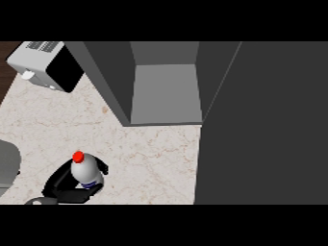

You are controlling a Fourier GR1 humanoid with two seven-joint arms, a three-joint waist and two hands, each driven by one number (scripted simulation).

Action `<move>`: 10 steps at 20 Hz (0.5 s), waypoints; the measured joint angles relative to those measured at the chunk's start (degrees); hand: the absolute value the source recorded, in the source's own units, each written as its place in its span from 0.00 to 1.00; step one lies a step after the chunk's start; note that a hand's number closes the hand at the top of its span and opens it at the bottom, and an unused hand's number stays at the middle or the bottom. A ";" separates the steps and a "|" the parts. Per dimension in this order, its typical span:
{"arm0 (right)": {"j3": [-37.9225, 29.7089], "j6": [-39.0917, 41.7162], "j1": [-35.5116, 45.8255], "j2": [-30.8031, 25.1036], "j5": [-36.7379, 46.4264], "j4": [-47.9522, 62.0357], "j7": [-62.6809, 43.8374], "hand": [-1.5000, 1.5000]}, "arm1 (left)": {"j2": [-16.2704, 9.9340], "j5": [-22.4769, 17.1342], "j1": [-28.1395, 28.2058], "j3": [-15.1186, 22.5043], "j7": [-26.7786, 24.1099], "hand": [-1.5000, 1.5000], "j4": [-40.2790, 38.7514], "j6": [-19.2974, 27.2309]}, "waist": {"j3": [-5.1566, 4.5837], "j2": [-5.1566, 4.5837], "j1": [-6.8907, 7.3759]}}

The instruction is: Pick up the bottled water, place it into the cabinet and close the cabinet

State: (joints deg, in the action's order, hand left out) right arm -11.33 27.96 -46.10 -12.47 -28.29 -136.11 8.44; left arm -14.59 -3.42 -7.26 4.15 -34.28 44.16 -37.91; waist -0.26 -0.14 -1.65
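- A black hand [65, 185] near the lower edge curls round a bottle [85, 172] with a red cap [78, 155], upright on the marble worktop [145, 149].
- An open grey cabinet [165, 93] stands well beyond it, its door [273, 125] swung out at right.
- A toaster [45, 65] sits top left.

no text, brand, number or sign can be read anywhere, not even on the bottle's [85, 172] blue band.
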 measured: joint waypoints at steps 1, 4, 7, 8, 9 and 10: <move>-0.27 -0.14 -0.02 -0.20 -0.12 0.06 0.08 0.00 | 0.49 -0.72 -0.28 -0.07 0.25 1.00 -0.68 -0.24 | 0.01 0.00 0.03; -0.90 -0.09 -0.48 -0.53 -0.43 0.20 0.74 0.00 | 1.34 -2.11 -0.40 0.43 0.65 1.00 -1.27 -1.17 | 0.04 0.09 0.16; -1.05 -0.10 -0.88 -0.91 -0.73 0.21 1.03 0.00 | 1.72 -4.10 -1.68 -0.93 1.14 1.00 -1.81 0.10 | 0.05 0.10 0.30; -1.57 0.13 -0.80 -1.39 -0.83 0.34 1.30 0.00 | 1.74 -5.48 -2.30 -2.61 1.07 1.00 -2.56 1.32 | 0.04 0.07 0.30; -1.57 0.13 -0.81 -1.47 -0.90 0.42 1.56 0.00 | 1.56 -7.10 -2.85 -4.62 1.09 1.00 -3.29 2.62 | 0.02 0.04 0.31; -1.73 0.25 -0.95 -1.62 -0.98 0.51 1.88 0.00 | 1.88 -8.46 -3.20 -6.47 0.72 1.00 -3.70 4.56 | 0.01 0.06 0.33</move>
State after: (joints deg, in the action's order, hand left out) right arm -13.06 28.21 -47.06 -14.09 -29.27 -135.60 10.33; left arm -12.71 -11.88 -10.46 -2.32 -33.56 40.46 -33.35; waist -0.25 -0.08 -1.32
